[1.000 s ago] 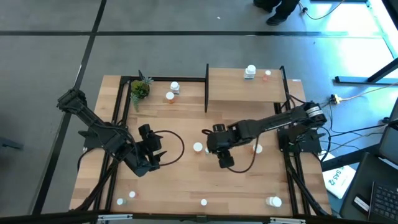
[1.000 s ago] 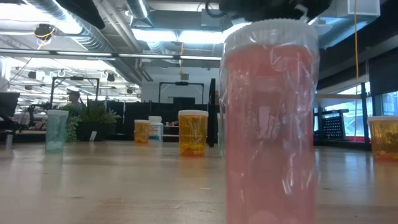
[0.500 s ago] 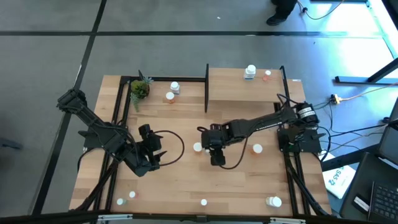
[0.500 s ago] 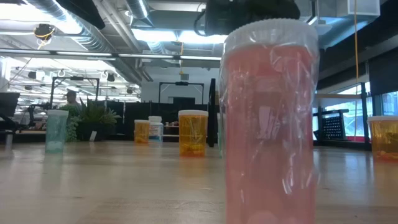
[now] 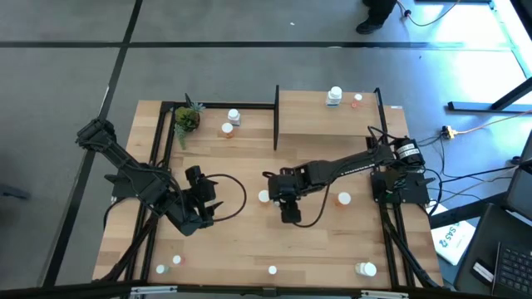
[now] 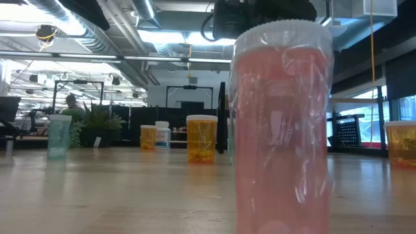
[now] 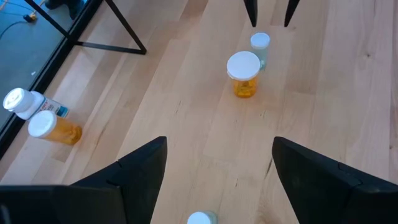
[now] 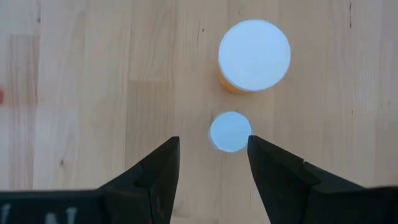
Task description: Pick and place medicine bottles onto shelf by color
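Note:
My right gripper (image 8: 212, 142) hangs open over the middle of the table (image 5: 249, 241), pointing down. Just past its fingertips stand a small white-capped bottle (image 8: 230, 131) and a larger orange bottle (image 8: 254, 55); neither is touched. In the high view that gripper (image 5: 288, 211) is beside a white cap (image 5: 264, 197). My left gripper (image 5: 212, 208) waits open at the left, touching nothing. The shelf (image 5: 324, 124) at the far side carries a white bottle (image 5: 334, 95) and a pinkish one (image 5: 357, 99). Other bottles stand scattered on the tabletop.
An orange bottle (image 5: 343, 198) stands right of my right arm. Two bottles (image 5: 230, 122) and a potted plant (image 5: 187, 119) are at the far left. More bottles (image 5: 169, 264) (image 5: 273, 269) (image 5: 366, 268) line the near edge. A pinkish-red bottle (image 6: 283, 123) fills the low view.
My right gripper has gone toward the table's left edge and sunk a little, coming over the white-capped bottles at the table's middle. The orange bottle to its right now shows clear of the arm. Its fingers have stayed open.

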Robot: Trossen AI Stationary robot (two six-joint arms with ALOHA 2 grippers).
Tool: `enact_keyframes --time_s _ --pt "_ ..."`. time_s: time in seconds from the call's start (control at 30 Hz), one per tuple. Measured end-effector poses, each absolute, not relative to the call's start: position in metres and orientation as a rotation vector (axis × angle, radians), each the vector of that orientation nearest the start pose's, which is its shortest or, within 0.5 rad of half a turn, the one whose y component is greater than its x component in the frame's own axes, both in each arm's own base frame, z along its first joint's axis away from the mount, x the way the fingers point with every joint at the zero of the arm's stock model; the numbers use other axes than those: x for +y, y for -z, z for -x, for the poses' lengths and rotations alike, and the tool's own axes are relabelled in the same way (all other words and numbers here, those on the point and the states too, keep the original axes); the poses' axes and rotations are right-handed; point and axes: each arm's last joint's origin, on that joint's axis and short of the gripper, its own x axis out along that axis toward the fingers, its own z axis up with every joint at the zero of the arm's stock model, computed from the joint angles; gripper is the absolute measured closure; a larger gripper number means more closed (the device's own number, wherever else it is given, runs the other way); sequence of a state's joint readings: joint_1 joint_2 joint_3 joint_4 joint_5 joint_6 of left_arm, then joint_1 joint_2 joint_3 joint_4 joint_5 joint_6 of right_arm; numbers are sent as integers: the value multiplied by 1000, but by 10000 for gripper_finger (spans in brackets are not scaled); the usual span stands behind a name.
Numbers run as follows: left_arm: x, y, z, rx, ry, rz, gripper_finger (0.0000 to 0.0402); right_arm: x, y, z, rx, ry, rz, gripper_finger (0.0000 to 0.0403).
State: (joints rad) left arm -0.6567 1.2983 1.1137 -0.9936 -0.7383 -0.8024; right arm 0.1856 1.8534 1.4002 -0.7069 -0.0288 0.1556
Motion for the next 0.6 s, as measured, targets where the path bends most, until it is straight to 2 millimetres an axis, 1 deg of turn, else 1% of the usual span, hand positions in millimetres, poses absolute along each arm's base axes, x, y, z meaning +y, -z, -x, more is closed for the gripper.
enact_keyframes --time_s 0.6 --pt "-128 -289 -198 782 -408 -8 116 72 -218 -377 1107 -108 -51 212"
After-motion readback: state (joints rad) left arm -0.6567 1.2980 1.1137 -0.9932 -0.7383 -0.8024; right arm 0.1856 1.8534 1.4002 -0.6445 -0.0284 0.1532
